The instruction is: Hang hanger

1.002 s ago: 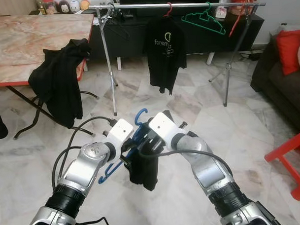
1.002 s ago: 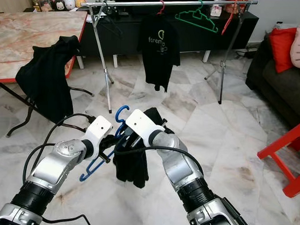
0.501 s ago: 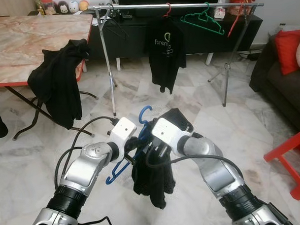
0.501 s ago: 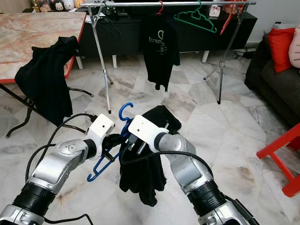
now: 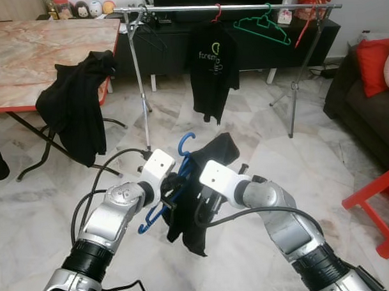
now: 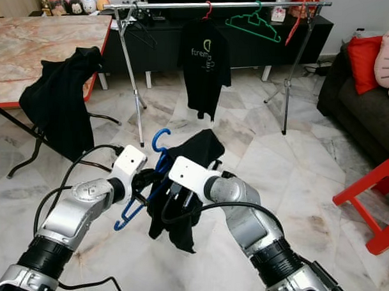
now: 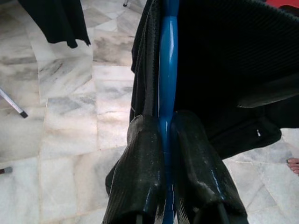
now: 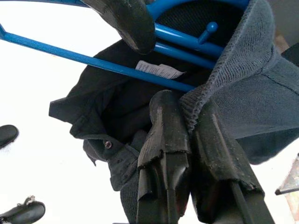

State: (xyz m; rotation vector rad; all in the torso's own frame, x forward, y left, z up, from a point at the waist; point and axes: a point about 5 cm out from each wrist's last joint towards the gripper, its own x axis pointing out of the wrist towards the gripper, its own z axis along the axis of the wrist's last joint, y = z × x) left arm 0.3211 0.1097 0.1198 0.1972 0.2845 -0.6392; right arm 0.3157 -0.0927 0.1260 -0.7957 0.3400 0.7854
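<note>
A blue plastic hanger (image 5: 184,145) is held upright in front of me, hook upward. My left gripper (image 5: 172,185) is shut on its bar, and its wrist view shows both fingers (image 7: 142,140) clamped on the blue bar (image 7: 167,70). A black garment (image 5: 215,152) drapes over the hanger and hangs down below it. My right gripper (image 5: 205,202) is shut on a knitted edge of that garment (image 8: 229,65), close beside the hanger's bars (image 8: 117,65). A metal clothes rail (image 5: 241,6) stands across the room.
On the rail hang a black T-shirt (image 5: 214,66) and a green hanger (image 5: 265,23). A marble-topped table (image 5: 31,50) with black clothing (image 5: 73,112) over its corner stands left. A dark sofa (image 5: 368,100) and a red chair (image 5: 378,203) are on the right.
My right gripper has worked the black garment across the hanger; the cloth now reaches higher beside the hook. The left gripper holds the hanger almost where it was.
</note>
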